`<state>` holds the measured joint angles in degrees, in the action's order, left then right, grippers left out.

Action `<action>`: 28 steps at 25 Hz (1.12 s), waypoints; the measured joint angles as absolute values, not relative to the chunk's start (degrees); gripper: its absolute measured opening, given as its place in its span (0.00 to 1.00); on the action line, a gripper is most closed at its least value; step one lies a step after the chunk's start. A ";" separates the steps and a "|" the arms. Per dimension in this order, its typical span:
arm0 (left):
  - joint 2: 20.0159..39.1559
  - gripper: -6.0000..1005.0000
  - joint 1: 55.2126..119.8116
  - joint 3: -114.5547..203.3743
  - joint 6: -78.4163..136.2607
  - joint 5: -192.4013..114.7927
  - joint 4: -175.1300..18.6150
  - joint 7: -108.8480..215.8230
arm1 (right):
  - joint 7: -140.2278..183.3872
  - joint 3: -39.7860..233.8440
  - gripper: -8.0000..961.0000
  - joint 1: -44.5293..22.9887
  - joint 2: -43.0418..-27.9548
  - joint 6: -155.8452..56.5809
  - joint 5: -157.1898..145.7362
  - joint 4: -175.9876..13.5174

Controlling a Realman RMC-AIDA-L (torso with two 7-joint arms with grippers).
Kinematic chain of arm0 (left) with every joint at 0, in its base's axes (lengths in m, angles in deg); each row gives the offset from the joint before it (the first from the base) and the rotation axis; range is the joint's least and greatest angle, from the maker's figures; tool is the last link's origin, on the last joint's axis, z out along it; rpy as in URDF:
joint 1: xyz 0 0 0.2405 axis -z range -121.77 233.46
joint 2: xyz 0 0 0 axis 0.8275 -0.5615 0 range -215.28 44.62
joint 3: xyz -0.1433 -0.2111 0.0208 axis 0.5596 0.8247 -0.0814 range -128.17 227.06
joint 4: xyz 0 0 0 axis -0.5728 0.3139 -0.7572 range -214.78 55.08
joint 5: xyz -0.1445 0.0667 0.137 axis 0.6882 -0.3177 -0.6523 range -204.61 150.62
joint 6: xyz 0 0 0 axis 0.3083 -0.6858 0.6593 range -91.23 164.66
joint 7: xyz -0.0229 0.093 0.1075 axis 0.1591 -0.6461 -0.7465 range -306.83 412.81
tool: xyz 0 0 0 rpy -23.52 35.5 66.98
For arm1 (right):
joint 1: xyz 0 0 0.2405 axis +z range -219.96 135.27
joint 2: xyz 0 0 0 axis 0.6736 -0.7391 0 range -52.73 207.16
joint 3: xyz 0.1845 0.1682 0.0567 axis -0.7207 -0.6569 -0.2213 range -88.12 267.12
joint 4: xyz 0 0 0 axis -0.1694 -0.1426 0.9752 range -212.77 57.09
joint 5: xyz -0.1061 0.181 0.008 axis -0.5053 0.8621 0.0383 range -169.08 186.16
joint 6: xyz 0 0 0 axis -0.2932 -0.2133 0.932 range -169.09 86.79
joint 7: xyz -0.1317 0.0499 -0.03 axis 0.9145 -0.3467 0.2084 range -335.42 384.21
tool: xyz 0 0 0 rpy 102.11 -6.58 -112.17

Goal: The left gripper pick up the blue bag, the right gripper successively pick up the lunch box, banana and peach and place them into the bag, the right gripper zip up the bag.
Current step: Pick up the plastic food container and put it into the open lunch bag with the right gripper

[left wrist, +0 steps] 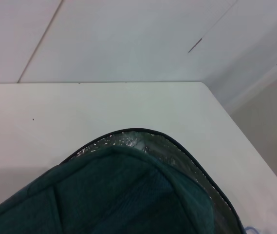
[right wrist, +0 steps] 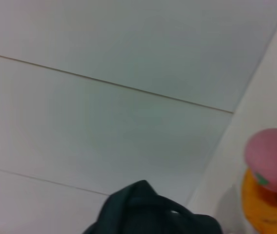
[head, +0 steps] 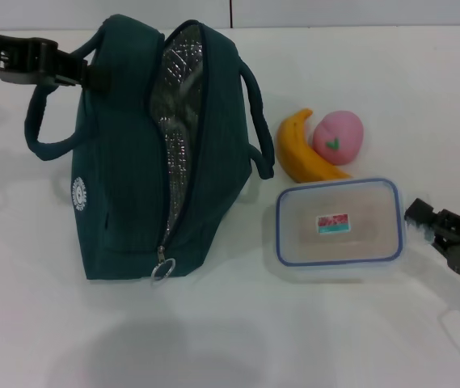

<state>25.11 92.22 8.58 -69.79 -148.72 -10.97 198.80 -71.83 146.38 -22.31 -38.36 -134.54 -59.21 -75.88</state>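
Bag (head: 124, 174) sits on the white table (head: 238, 339), dark teal-blue, lying with its zip wide open and the silver lining (head: 177, 121) showing; the zip pull ring (head: 162, 271) hangs at the near end. Just to its right, the lunch box (head: 339, 222), clear with a blue-rimmed lid, flat on the table and apart from the bag. Right gripper (head: 424, 217) is low at the box's right edge, jaws narrowly parted and the box's rim between them. Beyond the box, the banana (head: 301, 149) curves on the table with the pink peach (head: 339, 136) tucked against it; both show again in the right wrist view, peach (right wrist: 270, 158) over banana (right wrist: 265, 209). Far left, the left gripper (head: 72, 69) is clamped on the bag's side fabric, next to the handle, at the top rear corner. Left wrist view looks down over the bag's fabric (left wrist: 109, 195) and lining edge toward the table's far corner
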 joint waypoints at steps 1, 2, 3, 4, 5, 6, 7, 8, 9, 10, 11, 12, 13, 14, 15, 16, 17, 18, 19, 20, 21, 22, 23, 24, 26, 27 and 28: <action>25.12 0.04 92.23 8.58 -69.77 -148.72 -11.00 198.80 | -71.83 146.30 0.11 -22.31 -38.36 -135.27 -59.09 -76.11; 25.13 0.04 92.23 8.58 -69.75 -148.72 -11.01 198.80 | -71.83 146.20 0.11 -22.31 -38.36 -136.15 -59.00 -76.25; 25.13 0.04 92.23 8.58 -69.74 -148.72 -11.01 198.80 | -71.83 146.11 0.11 -22.31 -38.36 -137.03 -58.75 -76.44; 25.14 0.04 92.23 8.58 -69.73 -148.72 -11.01 198.80 | -71.84 146.07 0.11 -22.33 -38.36 -137.86 -58.48 -76.64; 25.14 0.04 92.23 8.58 -69.72 -148.72 -11.01 198.80 | -71.86 146.06 0.11 -22.36 -38.36 -138.41 -58.23 -76.81; 25.14 0.04 92.23 8.58 -69.71 -148.72 -11.01 198.80 | -71.88 146.05 0.11 -22.40 -38.36 -139.20 -57.75 -77.05; 25.14 0.04 92.23 8.58 -69.71 -148.72 -11.00 198.75 | -71.90 146.04 0.11 -22.45 -38.36 -140.02 -57.17 -77.22; 25.14 0.04 92.23 8.58 -69.71 -148.72 -11.00 198.69 | -71.92 146.04 0.11 -22.48 -38.36 -140.84 -56.51 -77.30; 25.14 0.04 92.23 8.60 -69.71 -148.72 -11.01 198.63 | -71.93 146.03 0.11 -22.48 -38.36 -141.63 -55.81 -77.31; 25.15 0.04 92.23 8.63 -69.71 -148.72 -11.01 198.57 | -71.99 146.02 0.11 -22.55 -38.35 -142.84 -54.44 -77.30; 25.15 0.04 92.23 8.65 -69.71 -148.72 -11.01 198.55 | -72.07 146.02 0.11 -22.60 -38.33 -143.64 -53.50 -77.31; 25.15 0.04 92.23 8.65 -69.71 -148.72 -11.01 198.55 | -72.31 146.01 0.11 -22.67 -38.27 -144.87 -52.07 -77.33; 25.21 0.04 92.27 8.66 -69.71 -148.72 -11.02 198.54 | -72.69 146.01 0.11 -22.73 -38.23 -145.91 -50.85 -77.47; 25.23 0.04 92.29 8.66 -69.71 -148.72 -11.02 198.54 | -73.25 146.01 0.11 -22.74 -38.17 -147.00 -49.59 -77.79; 25.25 0.04 92.35 8.66 -69.71 -148.67 -11.03 198.54 | -73.66 146.01 0.11 -22.74 -38.15 -147.51 -48.91 -78.05; 25.27 0.04 92.41 8.66 -69.71 -148.46 -11.03 198.57 | -74.41 146.01 0.11 -22.74 -38.14 -148.27 -47.91 -78.54; 25.29 0.04 92.46 8.65 -69.71 -148.17 -11.03 198.64 | -75.05 146.01 0.11 -22.66 -38.14 -148.82 -46.99 -79.06; 25.32 0.04 92.50 8.60 -69.71 -147.77 -11.04 198.75 | -75.64 146.01 0.11 -22.40 -38.18 -149.32 -46.02 -79.40; 25.34 0.04 92.54 8.53 -69.71 -147.34 -11.04 198.87 | -76.26 146.01 0.11 -21.99 -38.23 -149.73 -45.18 -79.73; 25.36 0.04 92.58 8.46 -69.71 -146.97 -11.06 199.02 | -76.84 146.01 0.11 -21.61 -38.31 -149.98 -44.58 -80.00; 25.39 0.04 92.68 8.40 -69.71 -146.67 -11.09 199.20 | -77.53 146.01 0.11 -21.13 -38.36 -150.16 -44.05 -80.34; 25.41 0.04 92.82 8.36 -69.71 -146.36 -11.12 199.35 | -78.17 146.01 0.11 -20.53 -38.46 -150.31 -43.63 -80.67; 25.43 0.04 92.92 8.35 -69.71 -146.28 -11.18 199.45 | -78.71 146.01 0.11 -19.86 -38.54 -150.41 -43.27 -80.77; 25.46 0.04 93.13 8.34 -69.71 -146.05 -11.34 199.60 | -78.94 146.01 0.11 -19.49 -38.57 -150.48 -42.99 -80.80; 25.54 0.04 93.43 8.32 -69.70 -145.72 -11.84 199.78 | -79.42 146.01 0.11 -17.84 -38.68 -150.74 -42.19 -80.72; 25.62 0.04 93.74 8.29 -69.68 -145.43 -12.39 199.91 | -79.62 146.01 0.11 -17.05 -38.73 -150.90 -41.87 -80.70; 25.70 0.04 93.95 8.26 -69.68 -145.30 -12.75 199.97 | -79.83 146.01 0.11 -16.30 -38.79 -151.09 -41.54 -80.68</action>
<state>25.70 93.95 8.26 -69.68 -145.30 -12.75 199.97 -79.83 146.01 -16.30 -38.79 -151.09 -41.54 -80.68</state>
